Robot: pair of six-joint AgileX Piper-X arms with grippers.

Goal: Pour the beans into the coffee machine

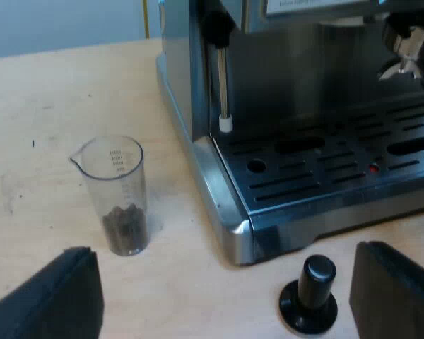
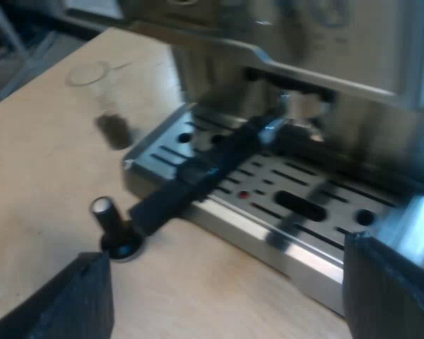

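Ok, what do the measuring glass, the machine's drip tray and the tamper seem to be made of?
Measuring glass: clear plastic, probably; beans show through, printed scale. Drip tray: brushed metal, likely steel, with dull reflections. Tamper: black knob, glossy plastic or coated metal; highlight on top, can't tell which.

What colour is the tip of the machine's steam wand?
White. The steam wand tip shows best in the left wrist view.
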